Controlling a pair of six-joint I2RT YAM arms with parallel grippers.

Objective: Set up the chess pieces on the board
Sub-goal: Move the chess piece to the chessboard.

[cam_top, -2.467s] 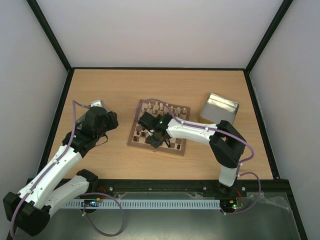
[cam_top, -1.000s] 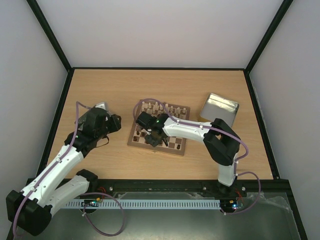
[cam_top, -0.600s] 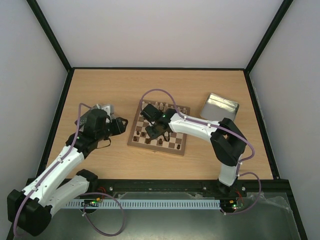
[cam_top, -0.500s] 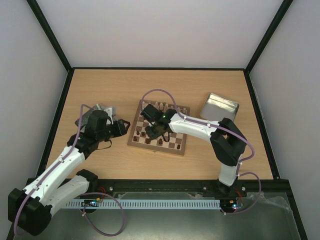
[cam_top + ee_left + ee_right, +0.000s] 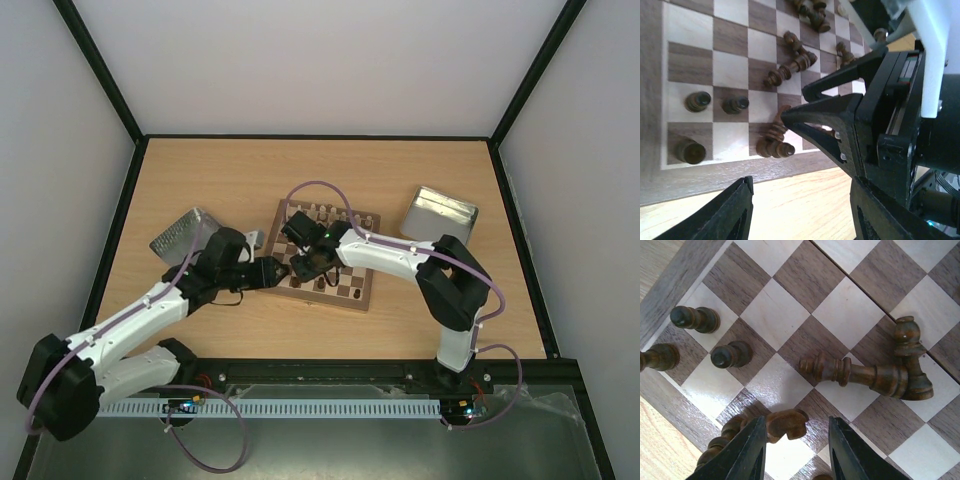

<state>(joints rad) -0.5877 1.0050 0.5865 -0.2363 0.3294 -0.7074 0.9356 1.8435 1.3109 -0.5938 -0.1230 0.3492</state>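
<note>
Several dark pieces (image 5: 860, 372) lie fallen on the board (image 5: 855, 305); the right gripper (image 5: 796, 421), half open astride a knight (image 5: 782, 425), probably must close to stand it; the left gripper (image 5: 800, 210) is open, empty.

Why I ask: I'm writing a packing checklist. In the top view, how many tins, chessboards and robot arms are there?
Rectangular silver metal tins: 2
Square wooden checkered chessboard: 1
White-and-black robot arms: 2
Total: 5

Bright, even overhead light; soft shadows beneath the chess pieces (image 5: 860, 372).
</note>
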